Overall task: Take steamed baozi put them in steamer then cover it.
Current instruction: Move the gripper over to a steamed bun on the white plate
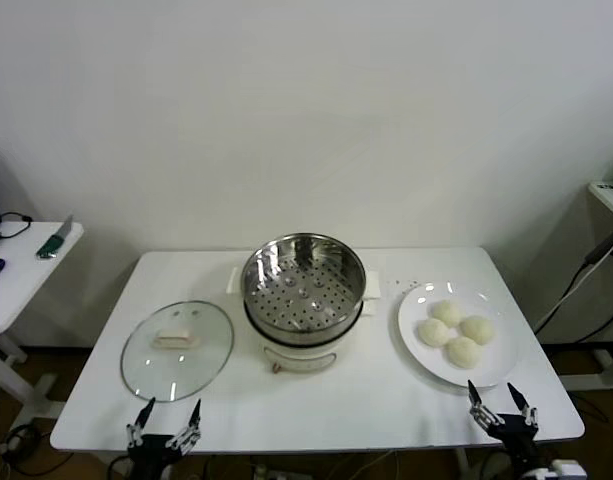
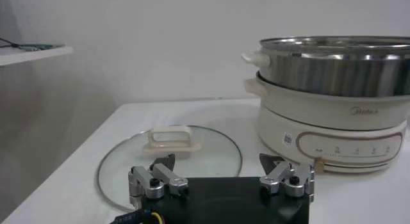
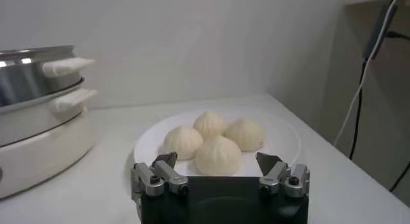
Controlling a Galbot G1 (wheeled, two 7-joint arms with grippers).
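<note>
Four cream-white baozi (image 1: 456,333) lie on a white plate (image 1: 414,322) at the table's right; they also show in the right wrist view (image 3: 216,155). The steel steamer (image 1: 303,283) stands empty on its white pot base (image 1: 304,356) at the table's middle, and shows in the left wrist view (image 2: 333,64). The glass cover (image 1: 177,349) with a cream handle lies flat at the left, seen too in the left wrist view (image 2: 170,157). My left gripper (image 1: 165,421) is open at the front edge, just before the cover. My right gripper (image 1: 502,405) is open at the front edge, just before the plate.
A white side table (image 1: 26,270) with small items stands at the far left. A shelf with hanging cables (image 1: 586,272) stands at the far right. A white wall lies behind the table.
</note>
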